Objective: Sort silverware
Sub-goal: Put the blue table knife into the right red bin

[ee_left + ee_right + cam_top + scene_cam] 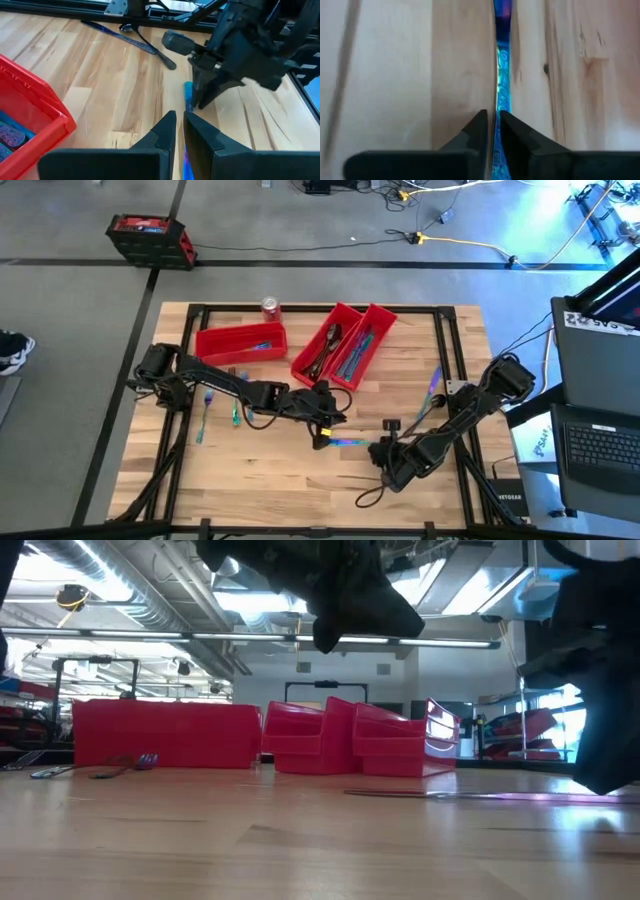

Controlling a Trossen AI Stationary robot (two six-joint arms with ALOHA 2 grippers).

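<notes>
Utensil (348,442) on the table (260,480) between both grippers, three bins (240,342) behind, can (270,308) beside them.

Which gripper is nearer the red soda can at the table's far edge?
Left. The left gripper sits mid-table, below the red bins; the right gripper is farther right, farther from the can.

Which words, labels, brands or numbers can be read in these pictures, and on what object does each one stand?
No text can be read with certainty.
Red soda can at the wooden table's far edge: label too small to read.
White sheet on the dark equipment right of the table: dark letters, blurred, unreadable.
Red plastic bins: no lettering visible.
</notes>
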